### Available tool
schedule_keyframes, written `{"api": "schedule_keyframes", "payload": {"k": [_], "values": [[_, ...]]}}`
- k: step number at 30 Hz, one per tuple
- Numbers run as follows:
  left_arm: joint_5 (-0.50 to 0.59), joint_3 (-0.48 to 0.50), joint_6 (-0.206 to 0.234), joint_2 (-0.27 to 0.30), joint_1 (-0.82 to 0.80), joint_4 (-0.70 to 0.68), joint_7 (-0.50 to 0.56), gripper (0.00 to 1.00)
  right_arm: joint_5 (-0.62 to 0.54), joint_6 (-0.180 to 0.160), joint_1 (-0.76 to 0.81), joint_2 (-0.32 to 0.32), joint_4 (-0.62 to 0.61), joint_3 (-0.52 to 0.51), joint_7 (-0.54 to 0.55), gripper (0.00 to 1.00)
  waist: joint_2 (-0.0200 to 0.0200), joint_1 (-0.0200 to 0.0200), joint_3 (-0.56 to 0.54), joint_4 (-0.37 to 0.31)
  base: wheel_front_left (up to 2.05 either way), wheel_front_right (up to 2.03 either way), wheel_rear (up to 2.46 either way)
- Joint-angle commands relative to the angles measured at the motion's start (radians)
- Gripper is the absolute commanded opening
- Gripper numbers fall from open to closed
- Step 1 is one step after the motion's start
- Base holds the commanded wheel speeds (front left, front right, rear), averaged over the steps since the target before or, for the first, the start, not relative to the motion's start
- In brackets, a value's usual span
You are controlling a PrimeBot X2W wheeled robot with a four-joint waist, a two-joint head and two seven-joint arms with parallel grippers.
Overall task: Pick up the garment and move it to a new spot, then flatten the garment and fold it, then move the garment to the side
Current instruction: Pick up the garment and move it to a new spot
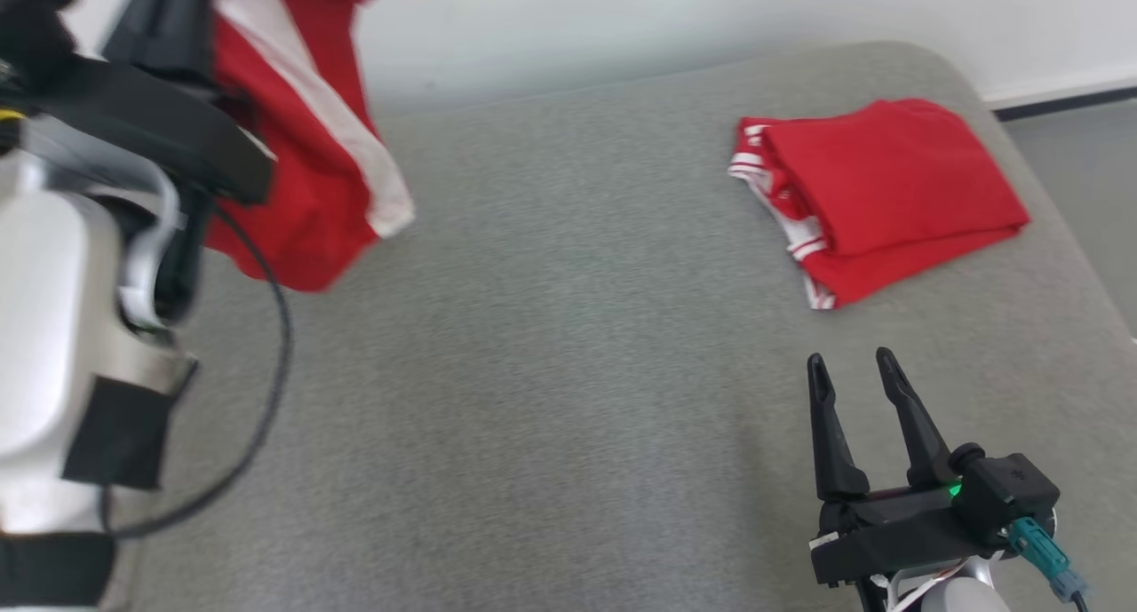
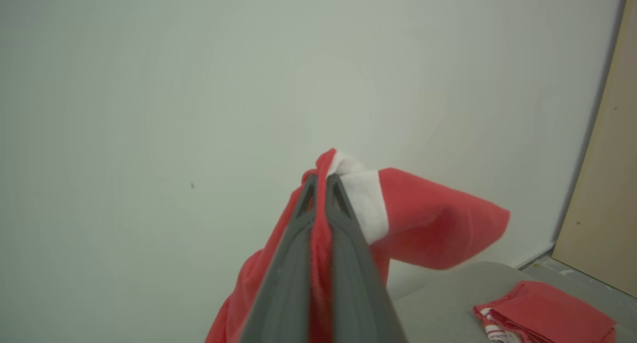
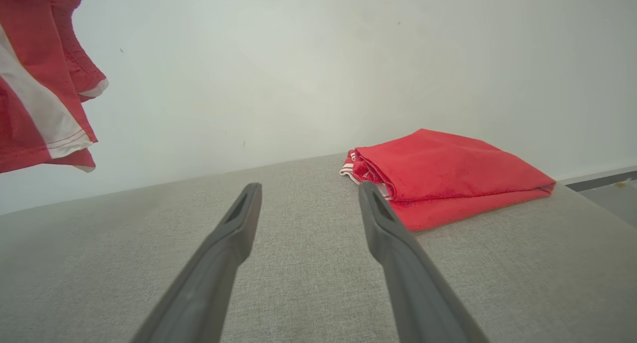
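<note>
The left gripper is clenched on the red garment, pinching a bunched fold beside a white band between its two fingers. The garment hangs in the air above the far left part of the grey padded surface, clear of it. The right gripper is released, jaws apart and holding nothing, low over the near right part of the surface. Risk one: the hold is a single pinch on a thin bunch of cloth, so the fabric may slip out in a fast move and drop in a heap. Risk two: hung from one point, the garment is crumpled and doubled. Set down as it is, it would likely land twisted and be hard to flatten unless the right gripper takes a second corner. Risk three: a folded garment, also red, lies at the far right of the surface, and a placement too far right could land on it or drag it open. Risk four: the loose black cable looped beside the left forearm could catch hanging cloth. Which part of the garment is gripped cannot be told. Count: two red garments, one held and one folded; two grippers, one clenched and one released; one padded surface; one cable loop.
</note>
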Motion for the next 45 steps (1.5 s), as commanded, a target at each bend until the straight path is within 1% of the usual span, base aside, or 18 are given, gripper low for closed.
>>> {"api": "schedule_keyframes", "payload": {"k": [1,6,10,14,15,17,19,21,22,23,24,25,28,30,36,41,43,45], "values": [[-0.012,-0.006,0.006,-0.009,0.024,-0.023,0.01,0.0,0.012,-0.003,0.008,0.0,0.001,-0.004,-0.002,1.0,0.0,0.0001,-0.019,-0.062,0.0,0.0,0.0],[-0.025,-0.043,0.025,-0.052,0.118,-0.099,0.035,0.0,0.018,-0.003,0.022,0.0,0.007,0.0,-0.002,1.0,0.0,0.0001,-0.024,-0.098,0.0,0.0,0.0],[-0.033,-0.085,0.024,-0.082,0.217,-0.1,0.038,0.0,0.018,-0.003,0.029,0.0,0.008,0.005,-0.002,1.0,0.0,0.0001,-0.028,-0.116,0.0,0.0,0.0],[-0.06,-0.147,0.015,-0.131,0.346,-0.045,0.022,0.0,0.01,-0.003,0.031,0.0,0.013,0.008,-0.002,1.0,0.0,0.0001,-0.03,-0.122,0.0,0.0,0.0],[-0.06,-0.147,0.015,-0.131,0.346,-0.045,0.022,0.0,0.01,-0.003,0.031,0.0,0.013,0.008,-0.002,1.0,0.0,0.0001,-0.03,-0.122,0.0,0.0,0.0],[-0.056,-0.179,0.008,-0.149,0.384,-0.008,0.016,0.0,0.007,-0.003,0.032,0.0,0.016,0.004,-0.002,1.0,0.0,0.0001,-0.031,-0.118,0.0,0.0,0.0],[-0.089,-0.202,0.0,-0.173,0.424,0.042,0.018,0.0,0.005,-0.003,0.031,0.0,0.021,0.007,-0.002,1.0,0.0,0.0001,-0.033,-0.113,0.0,0.0,0.0],[-0.06,-0.221,-0.001,-0.154,0.428,0.094,0.004,0.0,0.004,-0.003,0.024,0.0,0.026,0.01,-0.002,1.0,0.0,0.0001,-0.036,-0.108,0.0,0.0,0.0],[-0.057,-0.236,-0.004,-0.155,0.432,0.115,-0.003,0.0,0.003,-0.003,0.02,0.0,0.026,0.01,-0.002,1.0,0.0,0.0001,-0.038,-0.104,0.0,0.0,0.0],[-0.067,-0.242,-0.008,-0.168,0.437,0.132,-0.011,0.39,0.002,-0.003,0.019,0.0,0.027,0.011,-0.002,1.0,0.0,0.0001,-0.04,-0.1,0.0,0.0,0.0],[-0.068,-0.25,-0.011,-0.174,0.435,0.144,-0.019,0.75,0.0,-0.003,0.019,0.0,0.027,0.008,-0.002,1.0,0.0,0.0001,-0.043,-0.094,0.0,0.0,0.0],[-0.065,-0.256,-0.012,-0.172,0.427,0.153,-0.027,1.0,-0.002,-0.003,0.019,-0.001,0.027,0.006,-0.002,1.0,0.0,0.0001,-0.047,-0.088,0.0,0.0,0.0],[-0.068,-0.266,-0.013,-0.168,0.403,0.158,-0.054,1.0,-0.006,-0.003,0.026,0.0,0.028,0.001,-0.002,1.0,0.0,0.0001,-0.057,-0.065,0.0,0.0,0.0],[-0.091,-0.265,-0.016,-0.178,0.397,0.145,-0.07,1.0,-0.008,-0.003,0.033,0.0,0.027,-0.002,-0.002,1.0,0.0,0.0001,-0.065,-0.05,0.0,0.0,0.0],[-0.096,-0.261,-0.015,-0.155,0.38,0.082,-0.1,1.0,-0.008,-0.003,0.051,0.0,0.031,-0.011,-0.002,1.0,0.0,0.0001,-0.091,0.003,0.0,0.0,0.0],[-0.083,-0.227,0.018,-0.107,0.407,0.025,-0.128,1.0,-0.013,-0.003,0.058,-0.001,0.027,-0.021,-0.002,1.0,0.0,0.0001,-0.103,0.045,0.0,0.0,0.0],[-0.103,-0.204,0.026,-0.092,0.435,0.006,-0.138,1.0,-0.017,-0.003,0.056,0.0,0.024,-0.028,-0.002,1.0,0.0,0.0001,-0.107,0.06,0.0,0.0,0.0],[-0.107,-0.173,0.04,-0.054,0.457,-0.01,-0.154,1.0,-0.023,-0.003,0.055,-0.001,0.023,-0.034,-0.002,1.0,0.0,0.0001,-0.111,0.071,0.0,0.0,0.0]]}}
